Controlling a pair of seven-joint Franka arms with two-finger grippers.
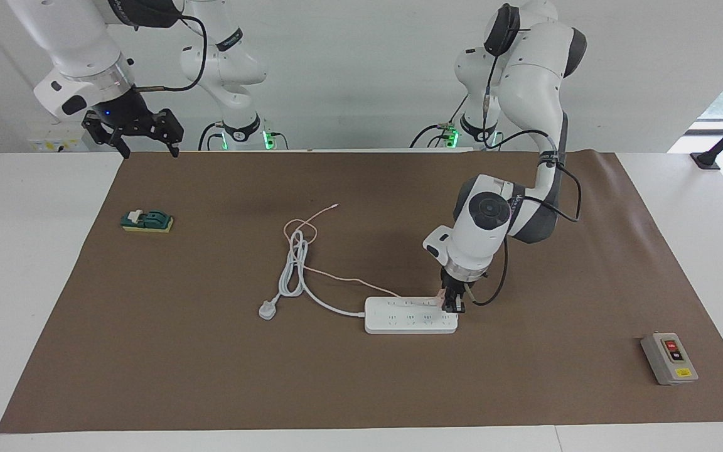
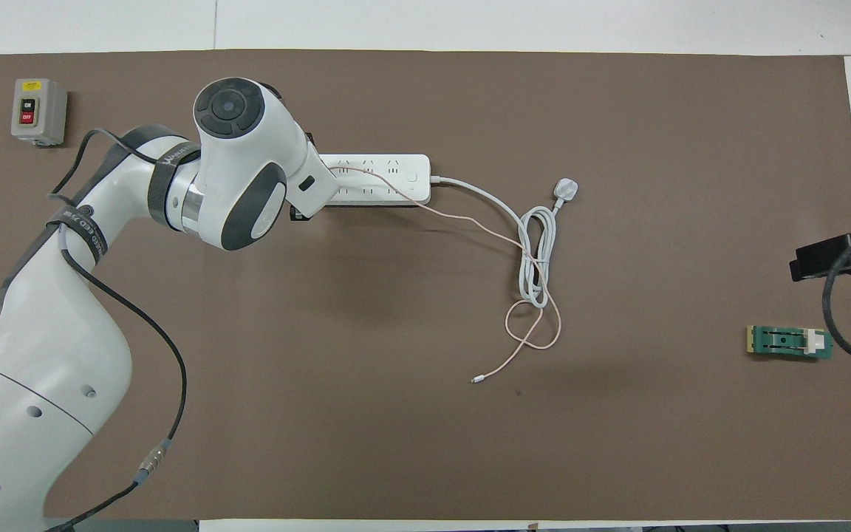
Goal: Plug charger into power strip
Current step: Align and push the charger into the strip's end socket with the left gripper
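Left gripper [image 1: 454, 306], pointing straight down, sits at the power strip's [image 1: 411, 315] end toward the left arm's side of the table, on the row of outlets nearer the robots. Its fingertips are closed on the charger [image 1: 442, 301], a small pale pink cube of which only a sliver shows beside the black fingers; the cube is down against the strip's top face. Whether its pins are seated cannot be told.

Largest to smallest:

- Brown mat [image 1: 211, 351] covers most of the white table [image 1: 22, 282].
- Left arm: from its base at about 1 o'clock in the facing view, the upper link drops, folds at the elbow and ends in a wrist vertical over the strip. In the overhead view the wrist housing hides the gripper and that end of the strip.
- Right arm waits, raised at about 10 o'clock in the facing view. Right gripper [image 1: 145, 149] hangs over the mat near the middle of its side edge, jaws spread wide, holding nothing.
- Power strip lies flat near mat centre, long axis across the table. Its thick white cord [image 1: 295, 267] coils toward the right arm's end and ends in a white three-pin plug [image 1: 267, 309].
- Grey button box [image 1: 669, 358], red and black buttons, at about 4 o'clock in the facing view.
- Green knife switch [image 1: 147, 221] on a yellow base at about 9 o'clock.
- Thin pink cable [image 1: 349, 280] runs from the charger across the cord and loops, its free tip nearer the robots.
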